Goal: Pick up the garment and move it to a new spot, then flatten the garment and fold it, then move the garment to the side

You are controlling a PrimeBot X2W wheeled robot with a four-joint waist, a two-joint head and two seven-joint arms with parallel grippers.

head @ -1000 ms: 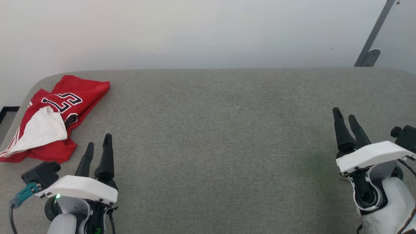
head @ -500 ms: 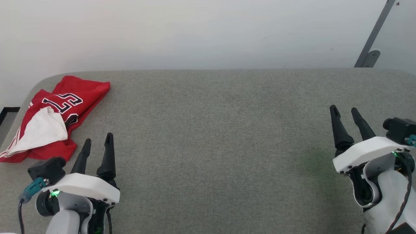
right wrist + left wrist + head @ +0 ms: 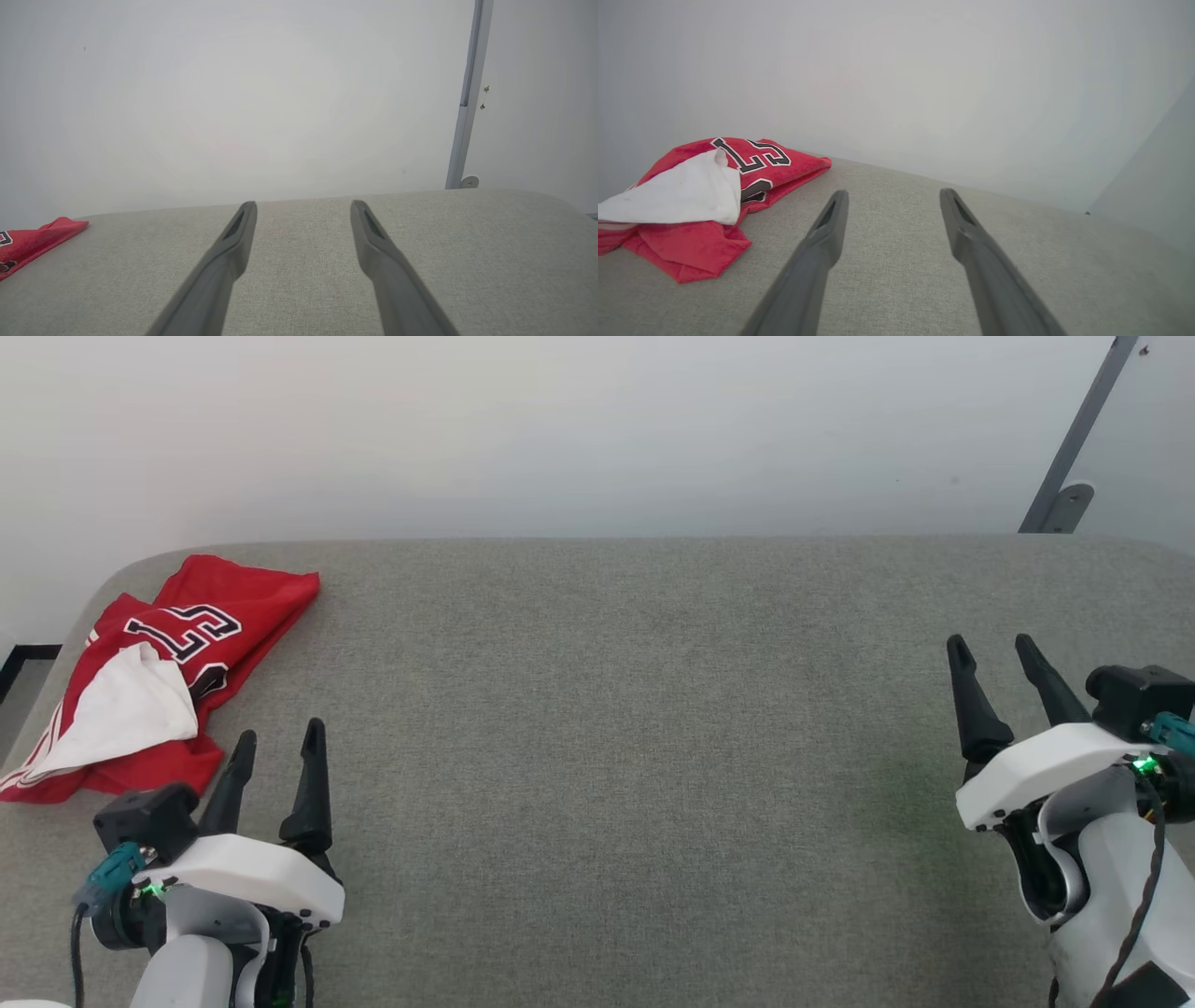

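Note:
The garment (image 3: pixel 201 625), a red jersey with black white-edged numerals and its white lining turned up, lies crumpled at the far left corner of the grey table (image 3: pixel 607 728). In the left wrist view the garment (image 3: pixel 705 196) sits left of my fingers; in the right wrist view a corner of the garment (image 3: pixel 28 242) shows at the left edge. My left gripper (image 3: pixel 278 737) stands open and empty just right of and nearer than the garment. My right gripper (image 3: pixel 991 649) stands open and empty at the table's right side, far from it.
A plain white wall runs behind the table. A grey metal bar (image 3: pixel 1074 439) with a foot plate leans at the back right corner. The table's rounded left edge passes close beside the garment.
The right gripper has turned at the wrist, its camera swinging up to the left and its fingers spreading in view. The left gripper has turned at the wrist too, its camera shifting slightly up and right. The garment lies as before.

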